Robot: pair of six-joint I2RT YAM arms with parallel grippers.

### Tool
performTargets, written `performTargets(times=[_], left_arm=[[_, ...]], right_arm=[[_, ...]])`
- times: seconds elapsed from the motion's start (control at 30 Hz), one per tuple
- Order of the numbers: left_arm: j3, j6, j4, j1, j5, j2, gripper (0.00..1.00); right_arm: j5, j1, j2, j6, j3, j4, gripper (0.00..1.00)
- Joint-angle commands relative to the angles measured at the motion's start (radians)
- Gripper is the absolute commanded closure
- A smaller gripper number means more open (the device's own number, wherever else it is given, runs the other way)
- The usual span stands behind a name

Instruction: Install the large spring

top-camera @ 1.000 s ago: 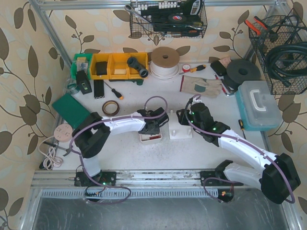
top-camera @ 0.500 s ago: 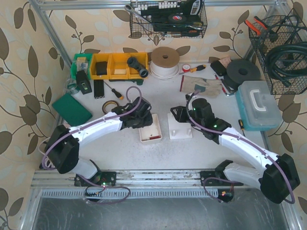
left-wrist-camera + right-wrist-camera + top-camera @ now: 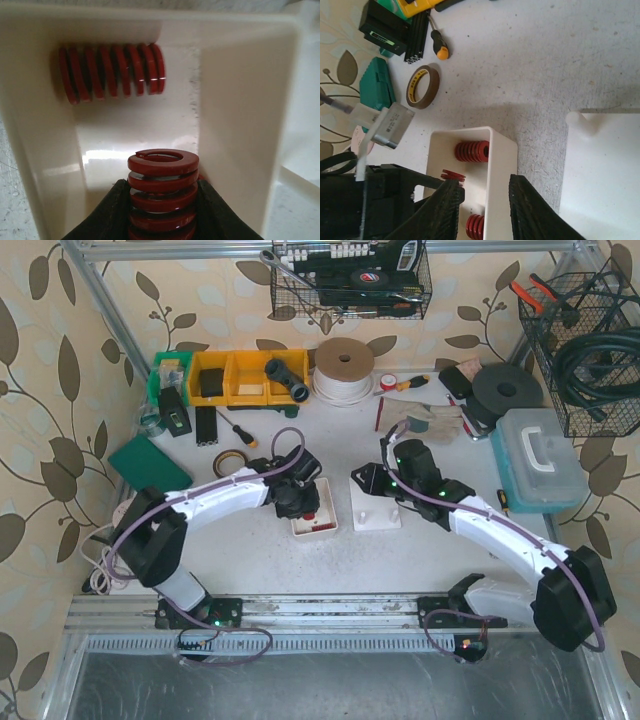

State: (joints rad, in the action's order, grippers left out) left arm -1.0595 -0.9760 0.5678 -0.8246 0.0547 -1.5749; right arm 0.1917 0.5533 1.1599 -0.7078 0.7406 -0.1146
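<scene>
On the bench (image 3: 250,560), swung the left arm back over the white tray (image 3: 331,522), with the left pincer (image 3: 162,200) clamped on the large spring (image 3: 163,172), upright between the tray walls. Narrowed the right pincer (image 3: 485,210) near the post fixture (image 3: 378,517), fingers apart, empty. Looks like grip secured; still to lift and seat.

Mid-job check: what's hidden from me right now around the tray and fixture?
Left wrist view: lower coils of the held spring, hidden by the left gripper and the bottom edge.
Top view: tray contents, mostly covered by the left arm.
Right wrist view: white fixture cut off by the right edge; nearest spring cut off by the bottom edge.
</scene>
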Motion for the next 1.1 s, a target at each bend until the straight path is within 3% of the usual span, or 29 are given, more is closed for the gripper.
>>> performTargets(times=[0.0,0.47,0.63,0.87,1.07], left_arm=[[-0.042,0.015,0.004,-0.005,-0.023,-0.051,1.00],[-0.144,0.026,0.007,-0.087,-0.140,-0.309,1.00],[-0.142,0.015,0.042,-0.087,-0.163,-0.319,1.00],[-0.134,0.007,0.058,-0.087,-0.161,-0.300,0.71],[-0.161,0.004,0.103,-0.087,-0.179,-0.281,0.62]], right_arm=[[0.014,-0.004,0.024,-0.012,0.007,-0.008,0.69],[-0.027,-0.003,0.001,0.011,-0.017,-0.007,0.70],[-0.043,-0.004,-0.022,0.022,-0.011,-0.029,0.70],[-0.051,-0.004,-0.035,0.026,0.011,-0.070,0.70],[-0.059,-0.005,-0.050,0.027,0.011,-0.102,0.70]])
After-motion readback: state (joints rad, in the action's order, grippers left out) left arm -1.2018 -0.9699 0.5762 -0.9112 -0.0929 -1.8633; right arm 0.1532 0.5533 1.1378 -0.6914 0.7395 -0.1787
